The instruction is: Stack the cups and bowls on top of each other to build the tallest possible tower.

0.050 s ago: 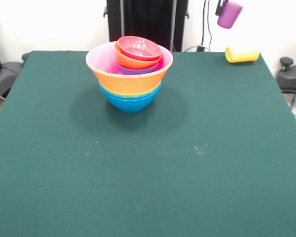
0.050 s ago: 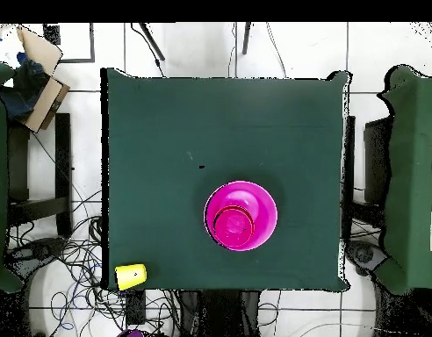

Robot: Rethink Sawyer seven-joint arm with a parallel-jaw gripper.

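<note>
The tower (image 1: 129, 79) of nested bowls stands on the green table (image 1: 148, 163), toward its far middle. A blue bowl (image 1: 130, 102) forms the base, with a wide orange bowl (image 1: 130, 83) and a pink one above it. Small bowls sit inside, a crimson bowl (image 1: 139, 48) topmost. From overhead the tower (image 2: 241, 216) shows as a pink disc. A yellow cup (image 1: 241, 54) (image 2: 130, 276) lies on its side at a table corner. A purple cup (image 1: 230, 14) (image 2: 132, 334) hangs tilted in the air beyond that corner. Only a dark tip of the gripper (image 1: 220, 8) shows, at the cup's rim.
Cables and dark stands lie on the floor around the table. A cardboard box (image 2: 39, 75) sits off one corner in the overhead view, and other green-covered tables flank both sides.
</note>
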